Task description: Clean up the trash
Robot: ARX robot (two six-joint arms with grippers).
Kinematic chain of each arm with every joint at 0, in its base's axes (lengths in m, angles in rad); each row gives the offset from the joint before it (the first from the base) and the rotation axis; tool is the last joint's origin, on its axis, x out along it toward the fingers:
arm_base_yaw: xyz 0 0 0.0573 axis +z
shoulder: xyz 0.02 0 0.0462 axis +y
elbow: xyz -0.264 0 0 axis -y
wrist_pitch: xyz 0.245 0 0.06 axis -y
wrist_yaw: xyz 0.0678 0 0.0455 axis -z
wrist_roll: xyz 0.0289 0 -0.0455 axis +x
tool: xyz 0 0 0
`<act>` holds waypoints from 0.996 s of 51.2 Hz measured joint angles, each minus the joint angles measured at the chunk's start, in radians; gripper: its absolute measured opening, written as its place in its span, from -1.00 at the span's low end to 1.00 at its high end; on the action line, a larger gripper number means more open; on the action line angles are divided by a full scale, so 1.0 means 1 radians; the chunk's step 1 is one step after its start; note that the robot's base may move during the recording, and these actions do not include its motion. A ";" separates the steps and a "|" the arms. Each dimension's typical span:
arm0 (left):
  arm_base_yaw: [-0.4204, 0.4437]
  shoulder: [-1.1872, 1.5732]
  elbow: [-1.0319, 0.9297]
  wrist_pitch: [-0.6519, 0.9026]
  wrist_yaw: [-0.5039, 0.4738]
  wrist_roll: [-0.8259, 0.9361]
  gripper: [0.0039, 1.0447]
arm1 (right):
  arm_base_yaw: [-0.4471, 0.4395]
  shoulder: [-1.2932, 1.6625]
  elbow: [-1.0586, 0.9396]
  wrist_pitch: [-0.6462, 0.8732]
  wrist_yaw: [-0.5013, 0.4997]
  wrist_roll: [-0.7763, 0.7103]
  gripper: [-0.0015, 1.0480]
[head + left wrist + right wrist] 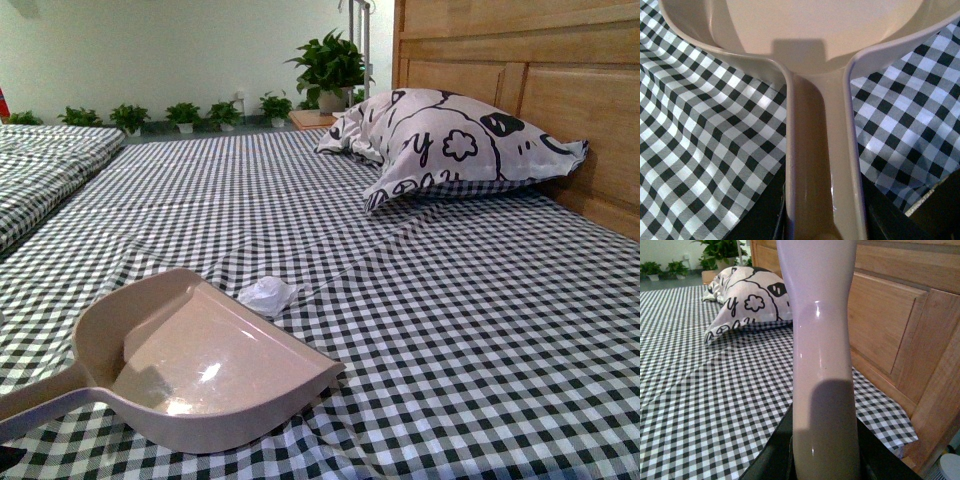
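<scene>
The trash (267, 295) lies on the checked sheet (480, 330), just beside the far rim of the dustpan (200, 360). The left gripper (822, 222) is clamped on the dustpan's handle. The right gripper (825, 460) is closed around a pale handle (822, 340) (its upper end is out of view).

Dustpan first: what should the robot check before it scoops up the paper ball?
1. Grip of left hand on dustpan handle: ok.
2. Grip of right hand on pale handle: ok.
3. The paper ball sits just outside the dustpan's open edge: ok.
4. Inside of dustpan empty: ok.
5. Far end of pale handle: cannot tell, out of view.
6. The pillow is far from the paper ball: ok.
</scene>
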 joint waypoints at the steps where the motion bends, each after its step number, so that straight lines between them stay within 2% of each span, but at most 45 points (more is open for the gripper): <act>1: 0.005 0.002 0.000 -0.005 0.003 0.005 -0.50 | 0.000 0.000 0.000 0.000 0.000 0.000 -0.64; 11: 0.048 0.040 0.010 -0.021 0.018 0.052 -0.50 | 0.000 0.000 0.000 0.000 0.000 0.000 -0.64; 22: 0.050 0.085 0.035 0.003 0.024 0.044 -0.50 | 0.000 0.000 0.000 0.000 0.000 0.000 -0.64; 32: 0.056 0.100 0.050 -0.051 0.021 0.056 -0.50 | 0.000 0.000 0.000 0.000 0.000 0.000 -0.64; 46: 0.056 0.100 0.051 -0.051 0.021 0.061 -0.50 | 0.000 0.000 0.000 0.000 0.000 0.000 -0.64; 48: 0.056 0.100 0.051 -0.051 0.021 0.061 -0.50 | -0.005 0.009 0.006 -0.024 -0.020 0.005 -0.64; 51: 0.057 0.100 0.051 -0.051 0.021 0.061 -0.50 | -0.026 0.050 0.066 -0.172 -0.112 0.010 -0.64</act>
